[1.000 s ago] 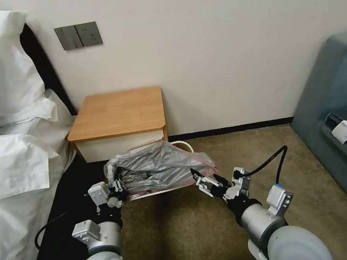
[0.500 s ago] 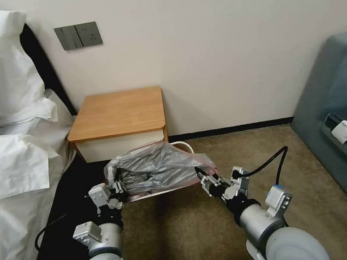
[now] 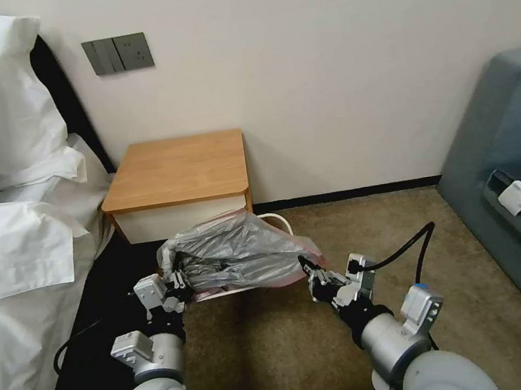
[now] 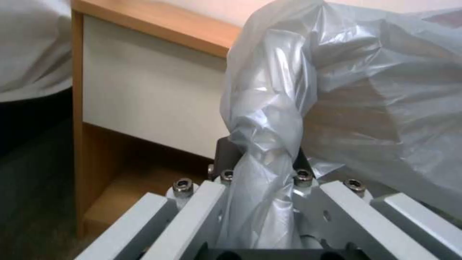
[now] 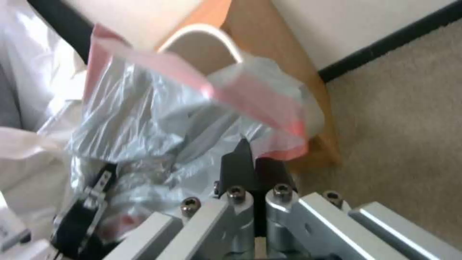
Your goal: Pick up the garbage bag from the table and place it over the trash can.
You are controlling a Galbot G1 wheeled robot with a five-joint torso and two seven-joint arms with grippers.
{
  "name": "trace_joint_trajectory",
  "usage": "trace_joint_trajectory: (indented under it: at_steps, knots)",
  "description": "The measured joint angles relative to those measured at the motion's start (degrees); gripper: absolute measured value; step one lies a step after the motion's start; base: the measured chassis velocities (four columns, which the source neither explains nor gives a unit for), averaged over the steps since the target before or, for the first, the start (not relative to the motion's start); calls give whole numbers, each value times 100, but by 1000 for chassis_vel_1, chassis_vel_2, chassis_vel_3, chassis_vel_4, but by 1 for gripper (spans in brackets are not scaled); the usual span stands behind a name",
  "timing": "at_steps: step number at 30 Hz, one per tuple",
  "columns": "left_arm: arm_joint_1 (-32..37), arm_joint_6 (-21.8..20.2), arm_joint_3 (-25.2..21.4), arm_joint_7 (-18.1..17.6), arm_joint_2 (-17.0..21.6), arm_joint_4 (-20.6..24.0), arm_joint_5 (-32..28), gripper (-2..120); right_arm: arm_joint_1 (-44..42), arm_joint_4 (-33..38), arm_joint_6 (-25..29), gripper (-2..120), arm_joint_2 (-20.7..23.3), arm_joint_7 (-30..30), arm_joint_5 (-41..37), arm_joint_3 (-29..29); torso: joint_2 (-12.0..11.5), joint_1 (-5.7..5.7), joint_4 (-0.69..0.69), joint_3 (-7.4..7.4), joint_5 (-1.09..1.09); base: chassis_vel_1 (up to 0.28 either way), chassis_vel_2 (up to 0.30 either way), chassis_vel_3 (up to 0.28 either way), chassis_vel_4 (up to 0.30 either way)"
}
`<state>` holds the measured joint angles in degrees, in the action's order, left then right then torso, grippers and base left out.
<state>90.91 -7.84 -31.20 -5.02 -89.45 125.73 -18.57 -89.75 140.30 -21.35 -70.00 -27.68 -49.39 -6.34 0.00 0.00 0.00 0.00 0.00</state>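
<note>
The grey garbage bag [image 3: 236,249] with its pinkish rim lies crumpled over the beige trash can [image 3: 278,219], on the floor in front of the wooden table [image 3: 174,168]. My left gripper [image 3: 178,281] is shut on the bag's left end. In the left wrist view a twisted bunch of the garbage bag [image 4: 269,119] runs down between the fingers of the left gripper [image 4: 262,173]. My right gripper [image 3: 306,264] sits at the bag's right corner. In the right wrist view the black tips of the right gripper [image 5: 252,162] are pressed together at the garbage bag's [image 5: 144,108] pink edge. The trash can's rim [image 5: 202,30] curves behind it.
A bed with white pillows [image 3: 17,240] borders the left side. A grey-blue sofa [image 3: 510,143] stands at the right. Brown carpet [image 3: 280,346] lies open between my arms. The wall with a switch plate [image 3: 117,54] is behind the table.
My right gripper has moved forward to the bag's right corner and its fingers have gone from open to shut. The left gripper has kept its hold.
</note>
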Motion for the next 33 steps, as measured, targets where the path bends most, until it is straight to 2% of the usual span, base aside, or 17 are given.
trace_joint_trajectory:
  at_steps: [14, 19, 25, 33]
  knots:
    - [-148, -221, -37, -183, 41, 107, -542, 4, -331, 22, -209, 0, 108, -107, 198, -170, 0, 0, 0, 0, 0, 0, 0, 0, 0]
    - [-79, -395, -22, -278, 72, 296, -1073, 4, -247, -172, -127, 0, 104, -71, 373, -274, 0, 0, -1, 0, 0, 0, 0, 0, 0]
    - [182, -582, 1, -200, 151, 447, -1382, 4, 87, -437, -5, 0, 171, -11, 517, -369, 0, 0, 0, 0, 0, 0, 0, 0, 0]
    - [566, -671, 16, -23, 400, 449, -1361, 4, 250, -791, 201, 0, 318, 215, 1163, -578, 0, 0, 0, 0, 0, 0, 0, 0, 0]
